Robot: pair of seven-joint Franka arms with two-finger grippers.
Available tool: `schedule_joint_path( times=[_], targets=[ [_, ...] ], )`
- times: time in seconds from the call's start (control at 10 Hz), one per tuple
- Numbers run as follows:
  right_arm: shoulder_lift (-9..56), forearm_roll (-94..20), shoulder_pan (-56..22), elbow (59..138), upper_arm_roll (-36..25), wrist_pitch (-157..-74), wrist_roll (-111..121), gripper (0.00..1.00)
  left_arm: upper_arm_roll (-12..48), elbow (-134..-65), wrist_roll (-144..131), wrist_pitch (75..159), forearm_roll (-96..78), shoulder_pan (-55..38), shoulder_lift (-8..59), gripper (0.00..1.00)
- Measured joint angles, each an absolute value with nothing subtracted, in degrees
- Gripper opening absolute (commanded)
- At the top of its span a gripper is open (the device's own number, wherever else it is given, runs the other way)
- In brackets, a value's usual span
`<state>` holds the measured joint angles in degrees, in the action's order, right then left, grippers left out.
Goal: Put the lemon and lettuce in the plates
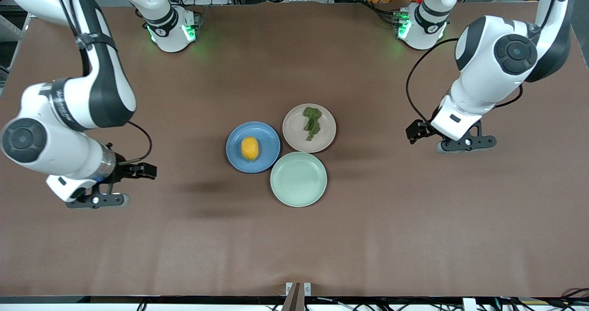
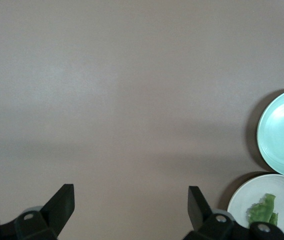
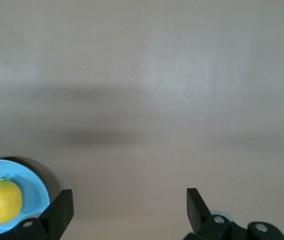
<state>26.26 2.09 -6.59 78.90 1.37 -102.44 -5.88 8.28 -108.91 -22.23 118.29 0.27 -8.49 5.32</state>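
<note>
Both claws gape empty over bare counter: left claw toward its arm's end, right claw toward its own. Between them, the lemon lies in the blue plate, the lettuce in the beige plate.

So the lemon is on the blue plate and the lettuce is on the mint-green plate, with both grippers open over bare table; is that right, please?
Not quite: the lettuce lies on the beige-pink plate, as the front view shows; the mint-green plate holds nothing. The rest stands: lemon on blue plate, left gripper and right gripper open.
</note>
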Motion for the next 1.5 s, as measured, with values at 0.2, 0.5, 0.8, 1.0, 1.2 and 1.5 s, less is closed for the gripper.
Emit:
schedule_joint_path(
  times=[0.2,0.5,0.8,1.0,1.2,1.5],
  targets=[
    [24.15,2.13,-5.67,80.0,1.03,-102.06,-4.43,1.0,8.06,-108.68,-22.19,116.61,0.27,-7.79,5.36,1.0],
    [19.43,2.14,-4.25,83.03,-0.35,-102.02,-0.99,1.0,8.07,-108.62,-22.17,116.45,0.26,-7.72,5.5,1.0],
    [13.26,2.14,-3.57,87.54,-0.47,-102.02,-0.75,1.0,8.06,-108.45,-22.17,116.43,0.26,-7.68,5.6,1.0],
    [10.21,2.14,-3.57,89.88,-0.46,-102.03,-0.75,1.0,8.06,-108.37,-22.17,116.42,0.26,-7.67,5.64,1.0],
    [7.72,2.14,-3.57,91.41,-0.47,-102.07,-0.75,1.0,8.07,-107.79,-22.17,116.42,0.26,-7.67,5.63,1.0],
    [3.46,2.14,-3.08,92.39,-0.48,-99.77,-0.75,1.0,8.33,-106.53,-22.17,115.48,0.26,-7.7,5.22,1.0]
  ],
)
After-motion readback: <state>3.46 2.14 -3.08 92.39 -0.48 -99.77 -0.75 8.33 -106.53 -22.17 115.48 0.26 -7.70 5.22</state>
